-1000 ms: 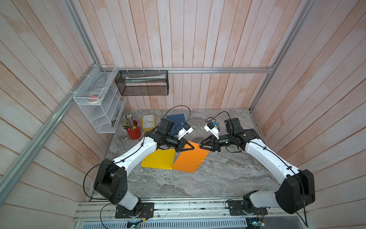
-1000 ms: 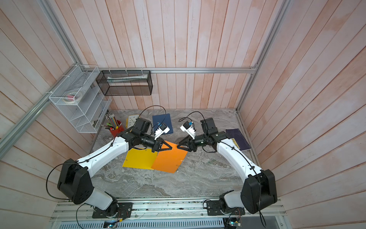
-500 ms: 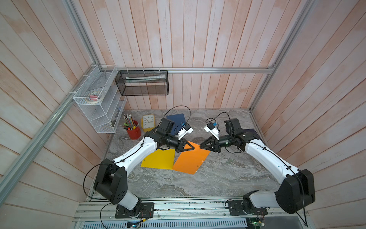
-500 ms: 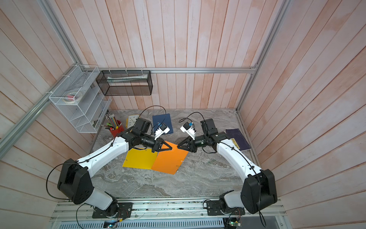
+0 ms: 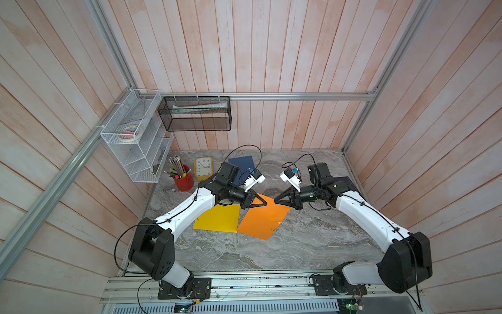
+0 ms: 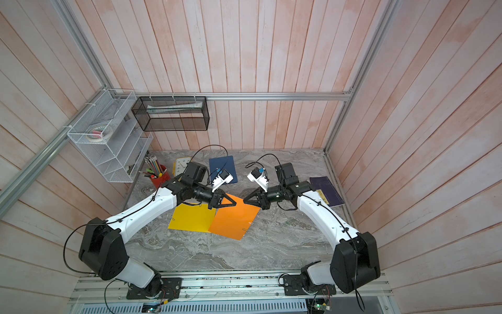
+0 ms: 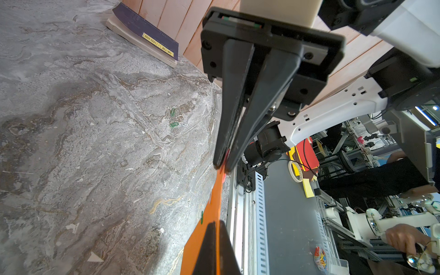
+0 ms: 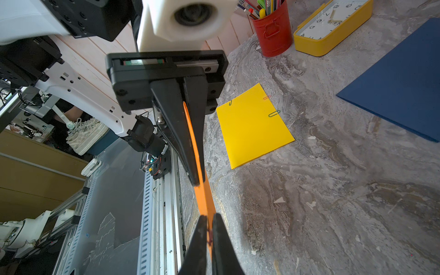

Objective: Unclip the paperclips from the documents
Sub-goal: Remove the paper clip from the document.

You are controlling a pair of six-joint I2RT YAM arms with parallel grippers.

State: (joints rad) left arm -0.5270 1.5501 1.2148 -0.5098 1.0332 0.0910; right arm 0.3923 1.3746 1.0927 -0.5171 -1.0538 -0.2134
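Paperclips are present on two documents and loose on the tabletop (image 5: 298,244).

Orange document (image 5: 260,220): mid-tabletop, just beside the yellow document (image 5: 217,221). Its far edge is raised and held by both arms.

Left gripper (image 5: 265,203): fingers (image 8: 171,119) clamped flat on that raised edge.

Right gripper (image 5: 275,200): fingers (image 7: 238,95) pressed together on the same edge. They pinch a red paperclip (image 7: 225,154) seated there. The tips of the two grippers nearly meet.

Other clips on the orange document: a silvery paperclip (image 5: 279,223) on its right-hand edge, with a second just nearer. A green paperclip (image 7: 202,217) shows in the left wrist view.

Yellow document: flat, carrying three clips along two edges, namely a green clip (image 8: 274,113), an orange-red clip (image 8: 267,97) and a dark green clip (image 8: 230,102).

Loose clips (image 7: 177,123): two green and one silvery lie together on bare tabletop, apart from all sheets.

Dark blue document (image 5: 243,164): flat at the back, next to the yellow clock (image 5: 203,168) and the red pencil cup (image 5: 184,180).

Purple book (image 6: 327,190): against the right wall.
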